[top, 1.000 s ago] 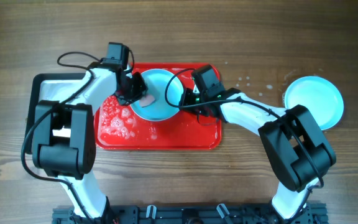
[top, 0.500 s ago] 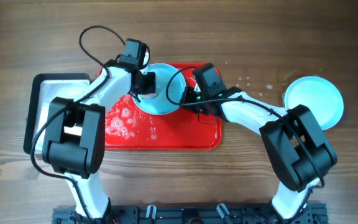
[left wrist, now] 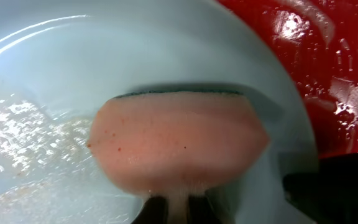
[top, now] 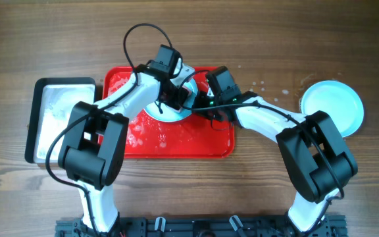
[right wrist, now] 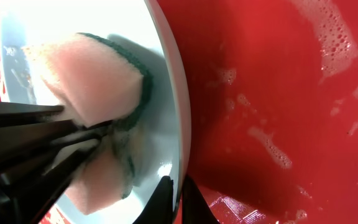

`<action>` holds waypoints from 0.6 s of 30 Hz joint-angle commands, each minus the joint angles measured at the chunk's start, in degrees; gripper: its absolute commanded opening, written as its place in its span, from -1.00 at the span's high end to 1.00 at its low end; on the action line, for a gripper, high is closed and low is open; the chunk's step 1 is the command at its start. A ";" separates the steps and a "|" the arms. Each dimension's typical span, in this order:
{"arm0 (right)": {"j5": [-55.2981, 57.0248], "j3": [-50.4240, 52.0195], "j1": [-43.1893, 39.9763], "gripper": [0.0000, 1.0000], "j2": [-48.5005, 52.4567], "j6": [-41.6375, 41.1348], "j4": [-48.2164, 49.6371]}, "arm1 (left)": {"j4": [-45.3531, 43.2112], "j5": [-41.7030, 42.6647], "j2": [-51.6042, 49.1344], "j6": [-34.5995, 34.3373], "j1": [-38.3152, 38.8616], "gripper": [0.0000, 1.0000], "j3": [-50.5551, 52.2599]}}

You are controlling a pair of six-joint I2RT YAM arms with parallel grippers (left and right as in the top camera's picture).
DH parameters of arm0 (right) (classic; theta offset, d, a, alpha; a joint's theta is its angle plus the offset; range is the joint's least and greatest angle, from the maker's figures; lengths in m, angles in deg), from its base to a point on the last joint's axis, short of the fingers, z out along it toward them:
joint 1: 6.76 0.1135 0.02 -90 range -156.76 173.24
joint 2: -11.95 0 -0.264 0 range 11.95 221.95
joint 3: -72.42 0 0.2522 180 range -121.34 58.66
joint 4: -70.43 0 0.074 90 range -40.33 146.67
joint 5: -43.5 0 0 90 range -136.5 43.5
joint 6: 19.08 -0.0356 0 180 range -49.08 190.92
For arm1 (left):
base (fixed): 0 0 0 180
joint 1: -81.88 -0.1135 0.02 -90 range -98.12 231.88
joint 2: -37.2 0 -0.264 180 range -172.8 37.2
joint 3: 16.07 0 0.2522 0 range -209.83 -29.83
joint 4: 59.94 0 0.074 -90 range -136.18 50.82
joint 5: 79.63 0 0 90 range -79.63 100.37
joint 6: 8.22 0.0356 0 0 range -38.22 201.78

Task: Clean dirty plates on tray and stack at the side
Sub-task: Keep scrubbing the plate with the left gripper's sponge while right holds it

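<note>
The wooden surface [top: 18,39] carries the red tray [top: 196,146] (foam-smeared). A black-rimmed tray [top: 33,125] lies left, a pale plate [top: 331,108] right.

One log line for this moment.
left pincer: sponge pressed on plate | right pincer: gripping plate rim | tray: foamy

Plates: 2 counted. First plate [top: 174,116] on red tray [top: 196,141]; second plate [top: 331,108] on table [top: 275,178], possibly a stack, can't resolve from overhead. Trays: 2, red one plus metal tray [top: 33,122]. Sponge [left wrist: 179,143]: 1.
</note>
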State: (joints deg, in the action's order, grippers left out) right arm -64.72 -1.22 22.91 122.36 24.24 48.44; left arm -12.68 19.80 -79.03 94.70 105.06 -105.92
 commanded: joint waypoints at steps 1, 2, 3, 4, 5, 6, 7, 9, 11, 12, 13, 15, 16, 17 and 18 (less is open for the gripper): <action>2.16 1.38 0.09 0.91 1.90 1.75 -1.22 | -1.95 -8.61 -4.85 -9.38 1.31 0.92 2.54; 2.16 1.38 0.09 0.91 1.90 1.73 -1.22 | -2.89 -11.76 -4.85 -11.98 0.76 0.92 2.54; 2.16 1.38 0.09 0.91 1.90 1.70 -1.22 | -3.65 -13.40 -4.85 -13.09 0.24 0.92 2.54; 2.16 1.38 0.09 0.91 1.90 1.73 -1.22 | -4.50 -14.82 -4.85 -13.92 -0.31 0.92 2.54; 2.16 1.38 0.09 0.91 1.90 1.73 -1.22 | -5.33 -15.74 -4.85 -13.90 -0.92 0.92 2.54; 2.16 1.38 0.09 0.91 1.90 1.70 -1.22 | -6.43 -16.90 -4.85 -13.92 -1.66 0.92 2.54; 2.16 1.38 0.09 0.91 1.90 1.73 -1.22 | -7.41 -17.99 -4.85 -13.92 -2.34 0.92 2.54; 2.16 1.38 0.09 0.91 1.90 1.73 -1.22 | -8.92 -19.67 -4.87 -13.90 -3.48 0.92 2.54; 2.16 1.38 0.09 0.91 1.90 1.73 -1.20 | -9.75 -20.55 -4.87 -13.88 -4.81 0.92 2.54; 2.14 1.38 0.09 0.91 1.90 1.73 -1.22 | -9.75 -20.65 -4.87 -13.88 -5.77 0.92 2.56; 2.16 1.38 0.09 0.91 1.90 1.73 -1.22 | -9.42 -20.65 -4.92 -13.88 -6.73 0.92 2.60; 2.14 1.38 0.09 0.92 1.90 1.73 -1.22 | -7.26 -20.65 -4.96 -14.62 -8.50 0.92 2.60; 2.16 1.38 0.09 0.92 1.90 1.73 -1.20 | -5.25 -20.57 -4.96 -15.98 -9.55 0.92 2.60; 2.14 1.38 0.09 0.91 1.90 1.73 -1.20 | -2.95 -20.37 -4.96 -17.20 -10.38 0.92 2.58; 2.14 1.38 0.09 0.91 1.90 1.73 -1.20 | -0.28 -19.89 -4.96 -18.08 -11.13 0.92 2.58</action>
State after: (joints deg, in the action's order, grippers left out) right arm -64.07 -1.28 22.72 122.38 24.31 49.36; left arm -18.74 6.47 -79.86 80.17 98.68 -106.12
